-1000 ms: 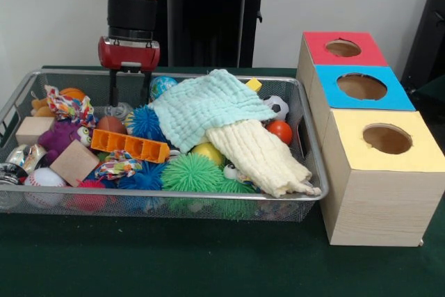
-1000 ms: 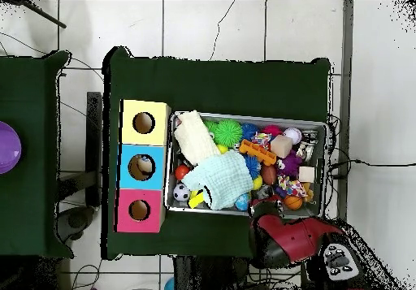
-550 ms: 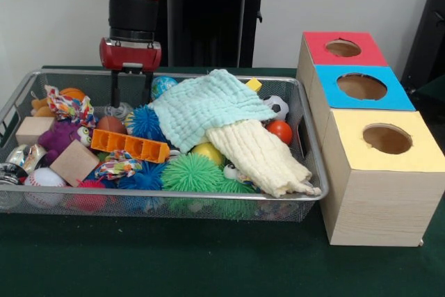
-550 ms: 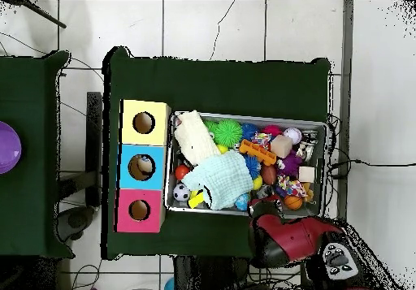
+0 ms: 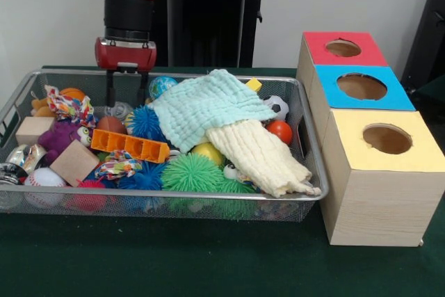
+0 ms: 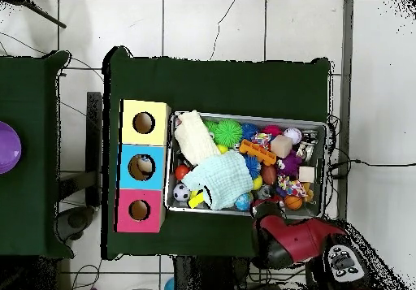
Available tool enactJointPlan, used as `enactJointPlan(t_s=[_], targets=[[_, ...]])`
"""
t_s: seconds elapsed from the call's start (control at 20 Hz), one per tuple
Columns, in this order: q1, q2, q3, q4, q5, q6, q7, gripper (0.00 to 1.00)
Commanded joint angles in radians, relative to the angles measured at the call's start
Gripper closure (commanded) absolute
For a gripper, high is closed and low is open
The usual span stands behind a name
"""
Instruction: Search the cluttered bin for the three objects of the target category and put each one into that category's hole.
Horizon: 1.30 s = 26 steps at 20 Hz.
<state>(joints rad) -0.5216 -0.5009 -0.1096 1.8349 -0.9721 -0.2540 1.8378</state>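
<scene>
The gripper (image 5: 126,88) is seen at the far left part of the wire bin (image 5: 309,145), its two thin fingers pointing straight down with a clear gap between them, so the jaws are open and nothing is held. The fingertips are level with the top of the clutter, just behind the brown ball (image 5: 110,124) and beside the blue spiky ball (image 5: 147,122); a clear, crumpled item appears to lie directly under them, though what it is cannot be told. Which category is the target is not shown, so the task's thing cannot be named with certainty; if balls are meant, the nearest candidates lie just in front of and just to the right of the jaws in the front view, while the orange-red ball (image 5: 280,131) and the soccer ball (image 5: 277,106) lie well apart, towards the boxes. The mint cloth (image 5: 208,106) and the cream cloth (image 5: 261,158) are draped over the half of the bin nearest the boxes, and more objects may be hidden beneath them. The three holes, in the red box (image 5: 342,48), the blue box (image 5: 361,87) and the yellow box (image 5: 386,139), stand beside the bin's opposite end, so a long carry across the whole bin is judged to be required after any grasp.
</scene>
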Motion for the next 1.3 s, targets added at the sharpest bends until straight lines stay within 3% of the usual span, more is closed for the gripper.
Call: enactJointPlan(t_s=[0.05, 0.4, 0.8, 1.3], targets=[[-0.048, 0.035, 0.117, -0.07, -0.069, 0.1, 0.04, 0.0], [-0.049, 0.049, 0.105, -0.081, -0.081, 0.085, 0.041, 0.0], [0.035, 0.112, -0.002, -0.115, -0.003, -0.005, 0.057, 0.0], [0.074, 0.165, -0.056, -0.145, 0.029, -0.064, 0.061, 0.0]])
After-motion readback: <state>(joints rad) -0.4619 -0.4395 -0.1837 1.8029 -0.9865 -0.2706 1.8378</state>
